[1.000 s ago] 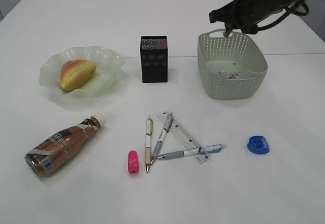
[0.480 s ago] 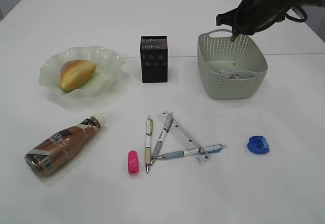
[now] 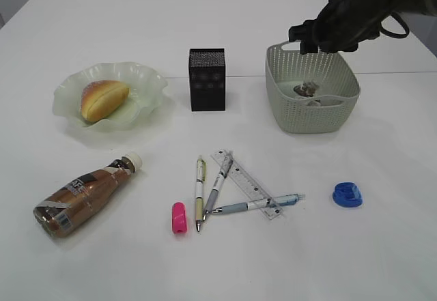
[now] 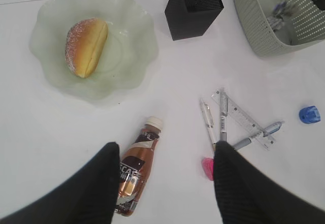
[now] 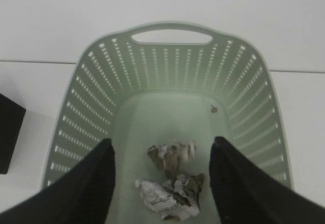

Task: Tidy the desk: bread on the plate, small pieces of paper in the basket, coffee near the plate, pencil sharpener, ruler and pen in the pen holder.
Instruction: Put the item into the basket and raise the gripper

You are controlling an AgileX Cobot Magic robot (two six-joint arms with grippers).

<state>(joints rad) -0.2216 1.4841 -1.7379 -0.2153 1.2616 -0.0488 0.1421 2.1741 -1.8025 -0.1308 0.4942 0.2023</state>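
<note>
Your white table carries everything. At two o'clock sits the sage-green basket, woven-pattern wall, loop handles; crumpled paper pieces lie on its floor, with one more scrap showing just above them. Your right gripper hangs over the basket's far rim, fingers spread wide with nothing between them. Nothing blocks the basket's mouth except that arm above it.

At ten o'clock, the pale green ruffled plate holds the golden bread. The brown coffee lies on its side at eight o'clock, white cap toward the plate, apart from it. The black pen holder stands upright at twelve o'clock, between plate and basket.

Near six o'clock, three pens fan out, two crossing the clear ruler. A pink sharpener lies just beside them; a blue one lies at four o'clock, well apart.

Your left gripper hovers high over the coffee, jaws spread, empty.
</note>
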